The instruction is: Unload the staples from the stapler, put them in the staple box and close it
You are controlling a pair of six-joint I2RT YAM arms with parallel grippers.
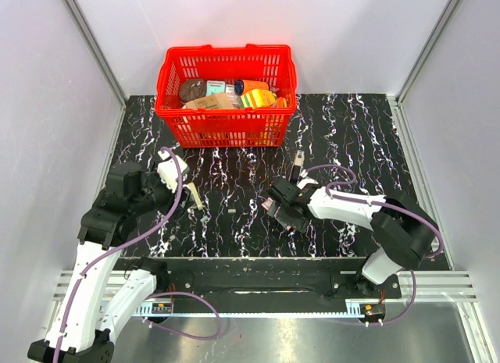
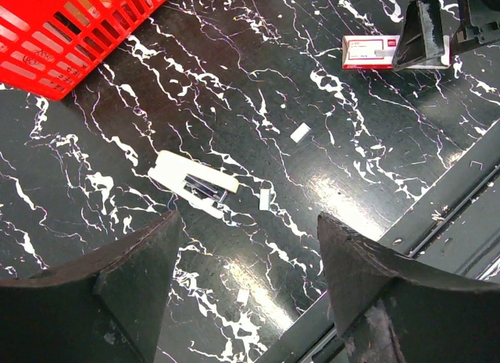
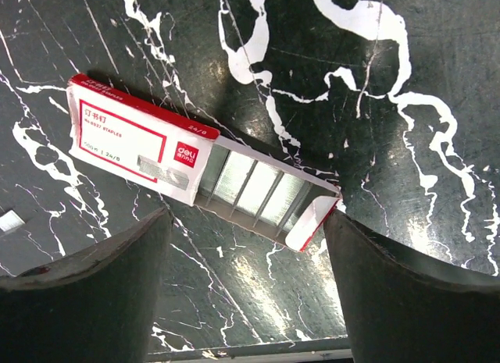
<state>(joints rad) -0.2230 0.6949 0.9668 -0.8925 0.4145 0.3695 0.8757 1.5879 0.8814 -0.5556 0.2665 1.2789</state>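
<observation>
The stapler point(image 2: 194, 183) lies flat on the bench point(image 1: 355, 137) before the left arm, pale with a dark middle part. Some short staple strips point(image 2: 300, 132) lie near it, so I judge the unloading mostly done. The left pincer point(image 2: 248, 222) hangs over the bench near the stapler, spread and holding nothing. The right pincer point(image 3: 246, 218) is also spread and empty, just above a staple box point(image 3: 141, 140) that is slid open. The next move probably needs a precise pinch on a thin strip, or on the stapler to check it. The bench is black with white veins and shiny; a red basket point(image 1: 225, 121) stands at the far side, between pale walls point(image 1: 47, 105).
</observation>
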